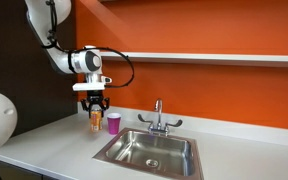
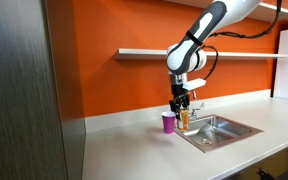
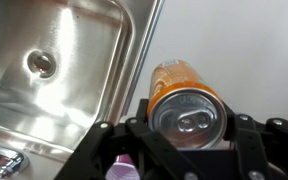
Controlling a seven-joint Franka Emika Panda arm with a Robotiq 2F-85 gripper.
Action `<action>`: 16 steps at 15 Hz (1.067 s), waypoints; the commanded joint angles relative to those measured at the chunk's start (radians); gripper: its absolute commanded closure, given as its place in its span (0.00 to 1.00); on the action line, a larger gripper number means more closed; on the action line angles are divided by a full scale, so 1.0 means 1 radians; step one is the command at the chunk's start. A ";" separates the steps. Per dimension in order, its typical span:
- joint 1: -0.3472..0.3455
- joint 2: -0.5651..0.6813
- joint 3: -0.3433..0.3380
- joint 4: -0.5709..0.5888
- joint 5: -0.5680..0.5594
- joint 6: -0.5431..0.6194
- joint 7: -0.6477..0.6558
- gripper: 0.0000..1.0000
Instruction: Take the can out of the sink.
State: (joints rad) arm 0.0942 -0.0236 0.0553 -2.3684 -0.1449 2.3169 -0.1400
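My gripper [image 1: 95, 107] is shut on the orange-brown can [image 1: 95, 119], which it holds upright over the white counter beside the sink's rim. In the wrist view the can [image 3: 184, 100] fills the space between my fingers [image 3: 189, 120], with its pale metallic top and pull tab facing the camera. The stainless steel sink [image 1: 119, 152] lies apart from the can; its basin and round drain [image 3: 41, 64] show in the wrist view. In an exterior view the can [image 2: 185, 119] hangs in my gripper [image 2: 184, 108] next to the sink [image 2: 246, 127].
A pink cup [image 1: 113, 122] stands on the counter right beside the can; it also shows in an exterior view [image 2: 168, 122]. A chrome faucet [image 1: 158, 117] stands behind the basin. An orange wall with a shelf [image 1: 214, 58] is at the back.
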 commanded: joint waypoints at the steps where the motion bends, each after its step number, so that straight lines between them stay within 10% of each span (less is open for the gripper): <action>1: 0.011 0.013 0.023 -0.002 0.029 0.037 -0.058 0.61; 16: 0.021 0.167 0.064 0.001 0.093 0.143 -0.084 0.61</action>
State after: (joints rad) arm 0.1258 0.1374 0.1079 -2.3752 -0.0661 2.4517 -0.1988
